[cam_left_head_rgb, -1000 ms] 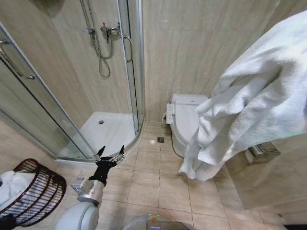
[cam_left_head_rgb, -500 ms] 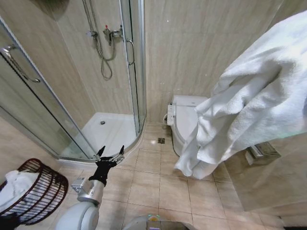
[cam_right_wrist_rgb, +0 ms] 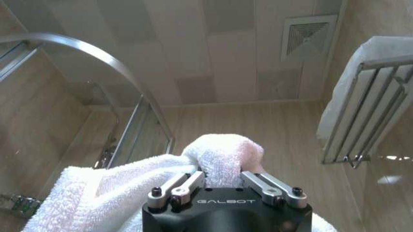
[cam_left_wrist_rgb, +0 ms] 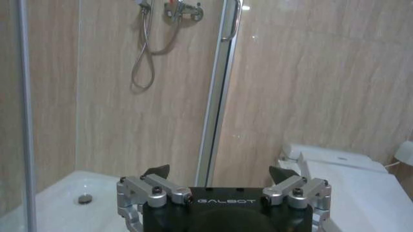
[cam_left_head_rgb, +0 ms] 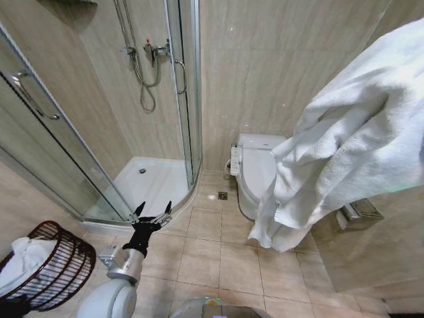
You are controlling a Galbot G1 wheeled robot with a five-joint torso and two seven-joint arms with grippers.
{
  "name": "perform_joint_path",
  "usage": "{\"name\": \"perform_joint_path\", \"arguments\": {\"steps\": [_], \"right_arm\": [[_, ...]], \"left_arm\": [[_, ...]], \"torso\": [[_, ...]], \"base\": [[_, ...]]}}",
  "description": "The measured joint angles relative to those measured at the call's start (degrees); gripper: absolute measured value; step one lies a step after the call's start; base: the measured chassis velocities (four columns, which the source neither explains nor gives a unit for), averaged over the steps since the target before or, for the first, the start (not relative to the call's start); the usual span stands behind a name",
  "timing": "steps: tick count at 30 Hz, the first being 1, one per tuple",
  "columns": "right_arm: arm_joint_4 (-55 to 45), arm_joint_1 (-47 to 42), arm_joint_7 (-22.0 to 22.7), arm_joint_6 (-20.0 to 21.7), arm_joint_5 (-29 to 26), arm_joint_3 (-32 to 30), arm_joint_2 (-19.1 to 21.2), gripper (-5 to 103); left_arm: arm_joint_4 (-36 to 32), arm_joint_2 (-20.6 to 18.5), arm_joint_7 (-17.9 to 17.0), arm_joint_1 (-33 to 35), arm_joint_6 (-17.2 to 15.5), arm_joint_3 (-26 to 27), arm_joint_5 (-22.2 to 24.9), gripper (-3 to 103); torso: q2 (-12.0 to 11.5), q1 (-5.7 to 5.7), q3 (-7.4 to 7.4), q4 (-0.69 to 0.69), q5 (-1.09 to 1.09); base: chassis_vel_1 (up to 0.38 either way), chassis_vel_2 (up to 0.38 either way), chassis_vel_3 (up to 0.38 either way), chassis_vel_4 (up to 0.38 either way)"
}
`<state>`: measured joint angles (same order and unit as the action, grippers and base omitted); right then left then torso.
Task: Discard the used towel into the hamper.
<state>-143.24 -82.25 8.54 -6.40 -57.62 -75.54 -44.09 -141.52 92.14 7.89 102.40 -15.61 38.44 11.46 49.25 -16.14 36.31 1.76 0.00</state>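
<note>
Tiled bathroom, one towel [cam_left_head_rgb: 358,132] in right gripper [cam_right_wrist_rgb: 223,181], one hamper [cam_left_head_rgb: 56,265]

One large white terry towel [cam_left_head_rgb: 358,139] hangs in a tiled bathroom, and one round dark red-brown wicker hamper [cam_left_head_rgb: 63,268] holds one more bundle of white cloth [cam_left_head_rgb: 23,262]. One white toilet [cam_left_head_rgb: 258,169], one glass-walled shower stall [cam_left_head_rgb: 119,126], one floor drain [cam_left_head_rgb: 221,195] and two black-and-silver grippers [cam_left_head_rgb: 152,211] [cam_right_wrist_rgb: 223,186] are visible.
</note>
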Motion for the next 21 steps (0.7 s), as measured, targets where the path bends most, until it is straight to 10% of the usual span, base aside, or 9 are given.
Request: {"name": "perform_joint_path", "arguments": {"steps": [21], "right_arm": [[0.00, -0.27, -0.01, -0.25, 0.05, 0.04, -0.03, 13]], "left_arm": [[0.00, 0.00, 0.00, 0.00, 0.00, 0.00, 0.00, 100]], "torso": [[5.73, -2.50, 3.24, 0.00, 0.00]], "base": [[0.000, 0.000, 0.000, 0.000]]}}
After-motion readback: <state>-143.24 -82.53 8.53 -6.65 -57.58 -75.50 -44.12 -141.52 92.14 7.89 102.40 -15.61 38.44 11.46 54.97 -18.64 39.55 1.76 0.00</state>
